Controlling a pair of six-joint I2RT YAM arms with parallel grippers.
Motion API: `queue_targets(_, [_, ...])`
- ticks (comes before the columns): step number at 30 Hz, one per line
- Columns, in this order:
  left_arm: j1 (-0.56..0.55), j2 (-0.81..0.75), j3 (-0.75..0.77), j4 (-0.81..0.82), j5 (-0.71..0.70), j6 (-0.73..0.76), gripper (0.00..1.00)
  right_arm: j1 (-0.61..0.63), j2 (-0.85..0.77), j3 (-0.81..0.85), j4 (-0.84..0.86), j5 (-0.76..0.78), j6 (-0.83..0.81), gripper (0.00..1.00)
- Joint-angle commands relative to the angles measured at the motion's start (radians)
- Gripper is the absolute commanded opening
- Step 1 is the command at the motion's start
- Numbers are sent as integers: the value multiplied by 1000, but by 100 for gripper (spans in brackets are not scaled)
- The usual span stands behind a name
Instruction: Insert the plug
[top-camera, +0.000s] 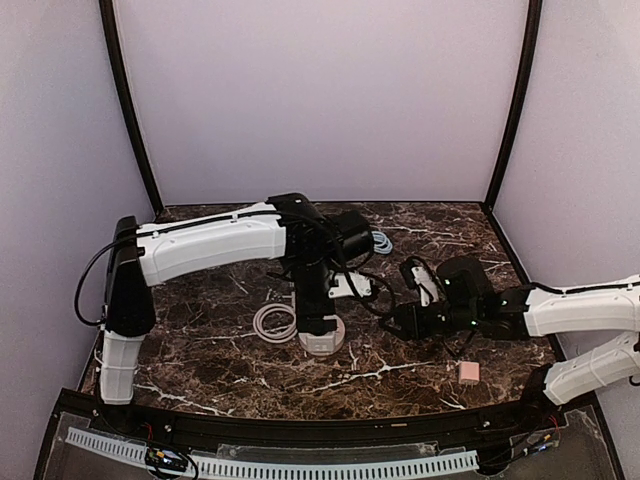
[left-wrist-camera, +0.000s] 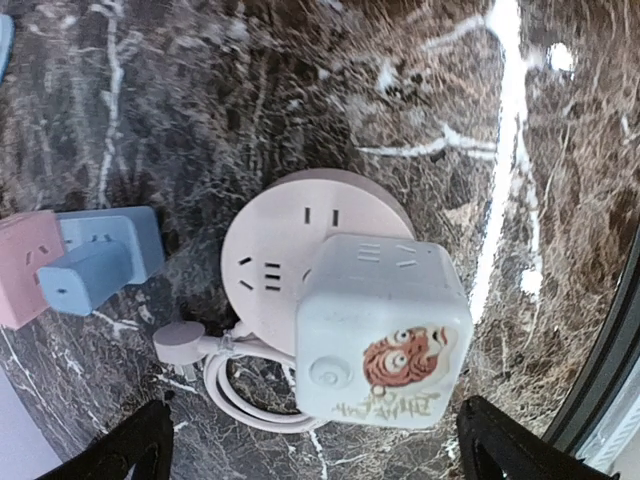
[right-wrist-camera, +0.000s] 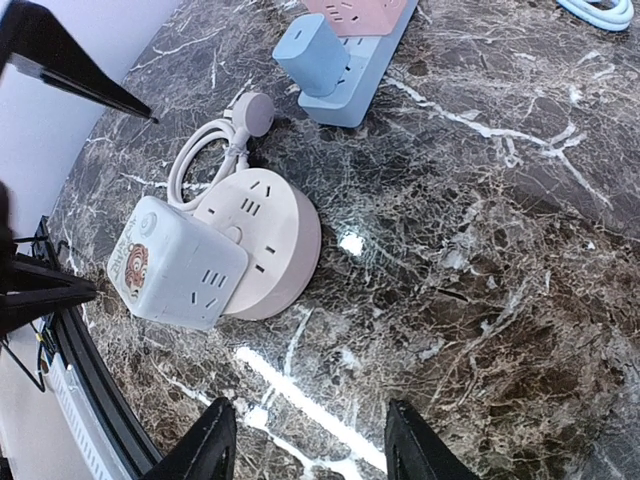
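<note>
A white cube adapter (left-wrist-camera: 385, 330) with a red face picture sits on a round pinkish-white socket (left-wrist-camera: 285, 245), over its near edge. The socket's own white cable plug (left-wrist-camera: 178, 343) lies loose on the marble beside it. My left gripper (left-wrist-camera: 315, 450) is open and empty, hanging above the cube with its fingers (left-wrist-camera: 110, 445) wide on either side. In the top view it (top-camera: 318, 322) stands over the cube (top-camera: 320, 345). My right gripper (right-wrist-camera: 310, 450) is open and empty, low over bare marble to the right of the socket (right-wrist-camera: 270, 235) and cube (right-wrist-camera: 175, 265).
A blue and pink power strip (right-wrist-camera: 365, 55) with a blue plug (right-wrist-camera: 310, 50) in it lies behind the socket. A white cable coil (top-camera: 275, 322) lies to the socket's left. A blue cable coil (top-camera: 382, 242) lies at the back. A small pink block (top-camera: 468, 373) lies front right.
</note>
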Motion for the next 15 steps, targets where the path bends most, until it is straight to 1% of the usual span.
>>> queue_targets(1, [3,-143,-78,46,-9,-143,99,-7,27,28,45,20,15,50])
queue_targets(3, [3,-202,-158,106,-28,-218,99,-7,57,29,72,10,13,49])
queue_targets(4, [3,-225,-227,154,-46,-268,99,-7,74,33,94,-3,10,49])
queue_targets(5, [3,-274,-265,178,-59,-299,99,-8,95,34,110,-19,9,48])
queue_targets(6, [3,-298,-341,228,-94,-360,99,-8,116,38,127,-34,6,48])
queue_targets(7, [4,-351,-386,259,-113,-398,99,-8,145,47,141,-48,5,48])
queue_targets(8, [4,-375,-473,324,-144,-468,99,-8,169,55,160,-63,3,48])
queue_targets(9, [6,-427,-523,365,-154,-502,99,-7,194,66,181,-75,2,48])
queue_targets(10, [6,-448,-618,442,-168,-560,99,-7,217,80,196,-87,1,48])
queue_targets(11, [7,-488,-696,502,-176,-582,99,-7,245,99,204,-94,-5,48])
queue_targets(14, [7,-551,-826,591,-212,-642,98,-7,334,180,214,-109,-29,47])
queue_targets(15, [9,-559,-876,632,-231,-656,93,-8,367,212,214,-118,-40,47])
